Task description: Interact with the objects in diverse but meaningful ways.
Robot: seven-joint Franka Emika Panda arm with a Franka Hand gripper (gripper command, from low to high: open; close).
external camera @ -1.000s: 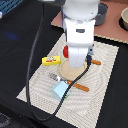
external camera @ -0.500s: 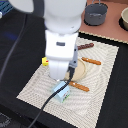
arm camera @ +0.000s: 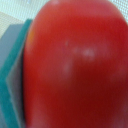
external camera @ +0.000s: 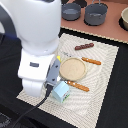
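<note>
Red tomato [arm camera: 75, 65] fills the wrist view beside the gripper's finger, arm height unclear; gripper holding the tomato.

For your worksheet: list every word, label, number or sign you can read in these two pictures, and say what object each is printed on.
None can be read in either view.
Pale blue carton: its faces look blank or too blurred to tell.
Red tomato-like ball: plain red, no marking.
Grey pots: no print visible.
</note>
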